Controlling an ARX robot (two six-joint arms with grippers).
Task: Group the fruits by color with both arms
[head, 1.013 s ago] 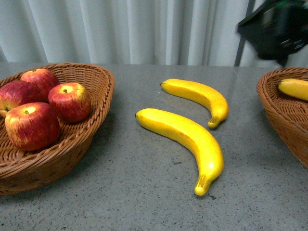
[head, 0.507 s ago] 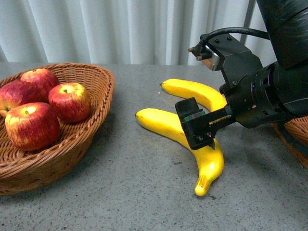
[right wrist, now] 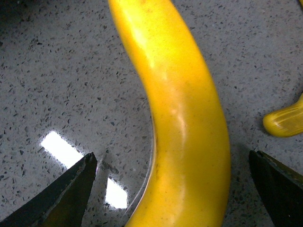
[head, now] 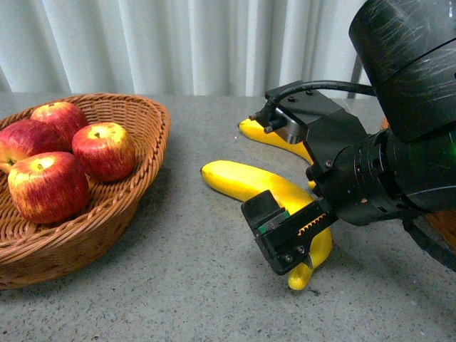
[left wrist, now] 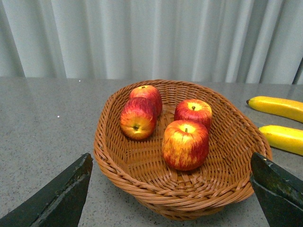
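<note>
Two yellow bananas lie on the grey table: a near one [head: 239,178] and a far one [head: 265,134]. My right gripper [head: 292,249] is low over the near banana's stem end and stands open. In the right wrist view that banana [right wrist: 184,127] fills the gap between the fingers [right wrist: 66,194], untouched, and the far banana's tip [right wrist: 284,124] shows beside it. Several red apples [head: 103,149] sit in the left wicker basket [head: 146,171]. My left gripper [left wrist: 173,198] is open in front of that basket [left wrist: 123,165], holding nothing, with the apples [left wrist: 185,144] beyond it.
A sliver of a second wicker basket [head: 443,226] shows at the right, mostly hidden behind my right arm. A white curtain hangs behind the table. Both bananas [left wrist: 277,106] lie to the right of the apple basket in the left wrist view.
My right arm has swung in from the upper right and dropped over the near banana, then slid along it toward its stem end. The fruit has not moved.
</note>
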